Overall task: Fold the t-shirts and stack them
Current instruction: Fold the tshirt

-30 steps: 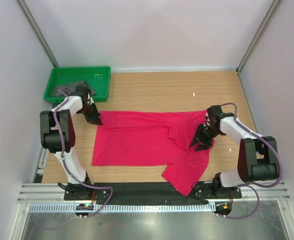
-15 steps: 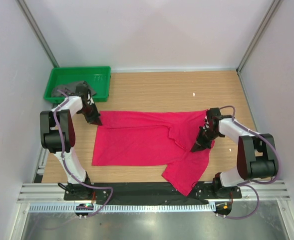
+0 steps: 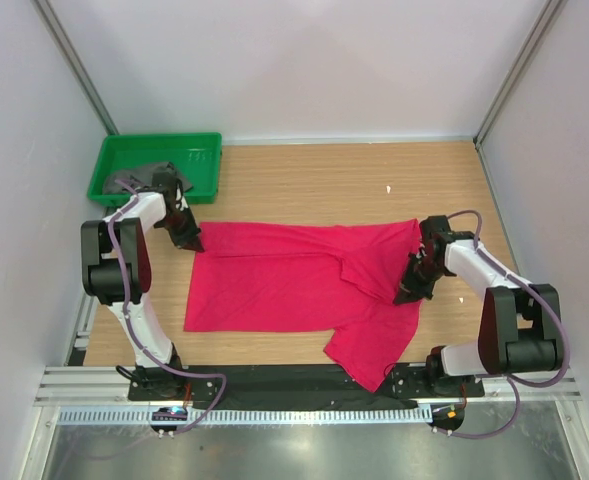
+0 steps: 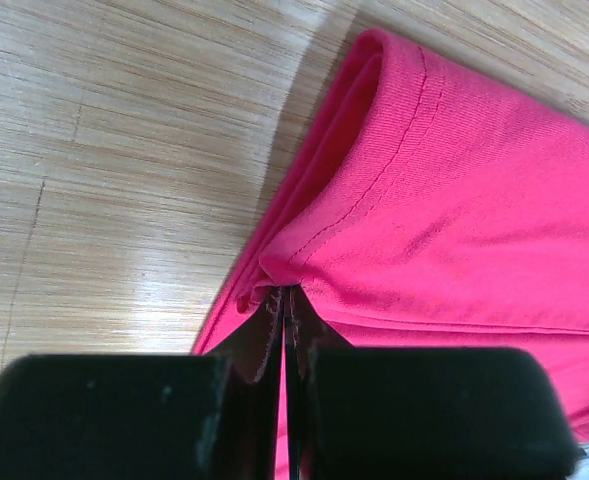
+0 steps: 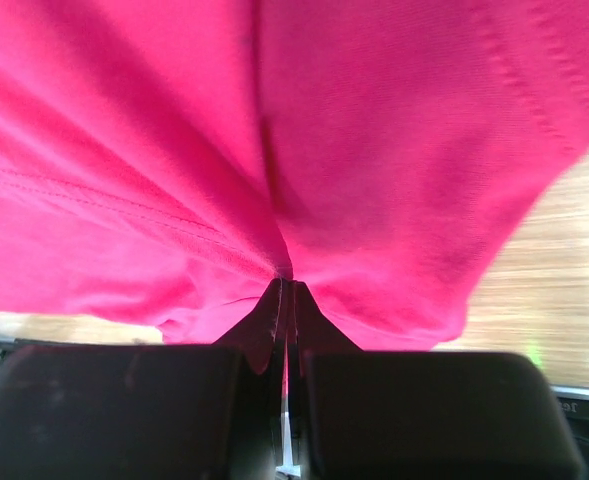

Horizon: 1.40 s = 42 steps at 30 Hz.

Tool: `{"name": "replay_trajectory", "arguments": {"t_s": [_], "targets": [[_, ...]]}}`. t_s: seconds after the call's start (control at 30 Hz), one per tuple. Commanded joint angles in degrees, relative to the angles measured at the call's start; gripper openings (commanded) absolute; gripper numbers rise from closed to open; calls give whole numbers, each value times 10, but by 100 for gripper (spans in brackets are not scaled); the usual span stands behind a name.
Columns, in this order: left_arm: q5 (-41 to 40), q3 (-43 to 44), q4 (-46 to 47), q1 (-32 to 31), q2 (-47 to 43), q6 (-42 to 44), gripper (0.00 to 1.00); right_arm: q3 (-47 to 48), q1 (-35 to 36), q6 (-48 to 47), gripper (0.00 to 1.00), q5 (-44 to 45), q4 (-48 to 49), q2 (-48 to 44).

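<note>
**Item 1.** Plain crimson-red, short-sleeved t-shirt of soft cloth (image 3: 294, 285). It lies spread on the light wooden tabletop (image 3: 324, 180), to the near right of the green plastic tray (image 3: 209, 160) and apart from it. It is mostly flat. A fold ridge crosses the half away from the tray, and one flap trails toward the table's near edge.

**Item 2.** Dark grey t-shirt (image 3: 146, 172). Crumpled inside the tray at its left end, partly hidden by the left arm (image 3: 139, 215).

**Item 3.** Left gripper (image 3: 190, 241), black, two-fingered. It is clenched on the red t-shirt's corner nearest the tray. In the wrist view the stitched hem is doubled over and pinched between the closed fingertips.

**Item 4.** Right gripper (image 3: 407, 294), black, two-fingered. It is clenched on a fold within the red t-shirt's half away from the tray. In the wrist view the cloth gathers into creases where the closed fingertips meet.

**Item 5.** Green plastic tray, rectangular and shallow, at the table's far left corner.
</note>
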Motion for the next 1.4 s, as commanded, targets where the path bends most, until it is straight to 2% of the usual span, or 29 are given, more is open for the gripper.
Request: {"name": "replay_trajectory", "arguments": {"t_s": [0.0, 0.23, 0.33, 0.43, 0.47, 0.5, 0.57, 0.67, 0.83, 0.87, 1.0, 1.37], "targets": [[-14, 13, 3, 4, 0, 14, 0, 14, -18, -12, 1, 27, -21, -21], [-20, 18, -1, 12, -2, 18, 0, 14, -42, -32, 1, 18, -23, -14], [-21, 12, -4, 13, -10, 18, 0, 8, -42, -39, 2, -27, -12, -8], [-28, -5, -2, 13, -28, 12, 0, 11, -41, -43, 14, -48, -12, 5], [-32, -10, -2, 13, -32, 9, 2, 25, -41, -48, 23, -43, -13, 7], [-32, -13, -2, 13, -39, 4, 9, 34, -42, -50, 27, -35, -15, 7], [-32, -21, -3, 13, -62, -2, 33, 62, -48, -58, 37, -7, -18, 14], [-39, -19, -1, 13, -94, -12, 46, 127, -80, -58, 41, 6, 0, 48], [-45, 10, 10, 13, -104, -10, 54, 255, -97, -60, 46, 27, 49, 150], [-42, 21, 18, 13, -94, -8, 57, 293, -98, -63, 47, 30, 51, 165], [-9, 64, 24, 13, -37, 8, 60, 363, -98, -90, 48, 54, 65, 236], [20, 99, 68, 9, 43, 21, 61, 453, -98, -132, 47, 69, 75, 346]]}}
